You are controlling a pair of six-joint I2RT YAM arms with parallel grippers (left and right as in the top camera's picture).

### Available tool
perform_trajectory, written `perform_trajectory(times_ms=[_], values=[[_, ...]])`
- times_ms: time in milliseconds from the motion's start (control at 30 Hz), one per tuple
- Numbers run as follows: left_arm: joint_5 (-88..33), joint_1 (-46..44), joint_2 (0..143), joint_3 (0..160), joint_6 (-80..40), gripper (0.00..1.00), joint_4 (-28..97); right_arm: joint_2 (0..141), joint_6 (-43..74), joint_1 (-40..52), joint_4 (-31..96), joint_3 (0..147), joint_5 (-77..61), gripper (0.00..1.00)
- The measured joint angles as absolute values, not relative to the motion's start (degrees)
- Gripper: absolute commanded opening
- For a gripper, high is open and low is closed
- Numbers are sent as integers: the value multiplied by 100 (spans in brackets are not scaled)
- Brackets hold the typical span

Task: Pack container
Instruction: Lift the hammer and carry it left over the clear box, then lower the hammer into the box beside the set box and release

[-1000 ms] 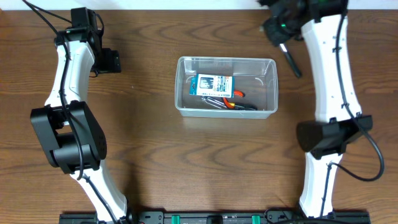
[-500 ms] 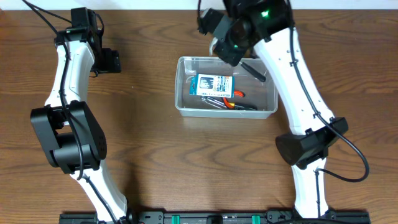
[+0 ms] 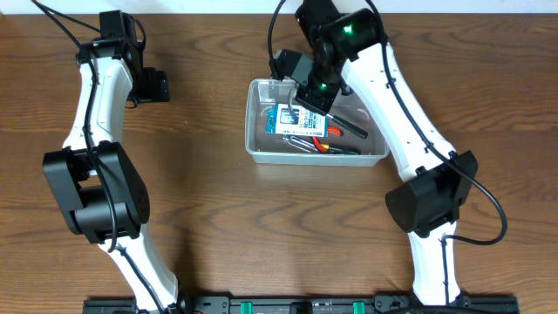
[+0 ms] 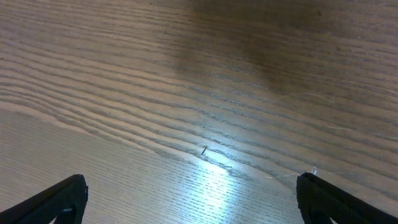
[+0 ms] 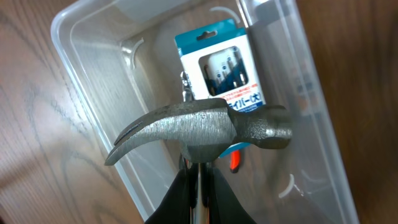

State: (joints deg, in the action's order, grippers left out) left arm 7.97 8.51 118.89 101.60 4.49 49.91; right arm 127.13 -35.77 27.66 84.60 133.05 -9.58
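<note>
Wood-grain table [image 4: 205,93] fills the left wrist view, where the left gripper [image 4: 193,202] hangs with jaws spread wide and nothing between them, well apart from the work and off to the left of the tub.

At centre sits the container [image 3: 253,131], a clear tub whose long axis runs left to right across the table. A blue-and-white box [image 3: 302,119] lies on its floor left of middle, with an orange-handled tool [image 3: 327,148] near the front wall.

Over the tub, the right gripper [image 5: 198,180] is clenched on the neck of a hammer [image 5: 199,134], its jaws pinched just below the steel head. From the wrist view the head sits crosswise to the tub's length, above the box, claw toward the front wall. From overhead the dark handle slants down and to the right over the tub's right half.

This arm is plainly the nearer one, and the drop is straight down. Bare floor shows mostly along the back wall and at the right end. The handle probably needs to line up with the tub's length to clear the rim; how high the head hangs cannot be told.
</note>
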Motion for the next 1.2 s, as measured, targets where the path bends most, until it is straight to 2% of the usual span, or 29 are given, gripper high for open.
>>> perform_trajectory(times_ms=[467,1200], values=[[797,851,11889,10160,449,98,4991,12713,-3669,2766,7832,12285,-1120,1],[797,851,11889,10160,449,98,4991,12713,-3701,2766,7129,11618,-1411,1]])
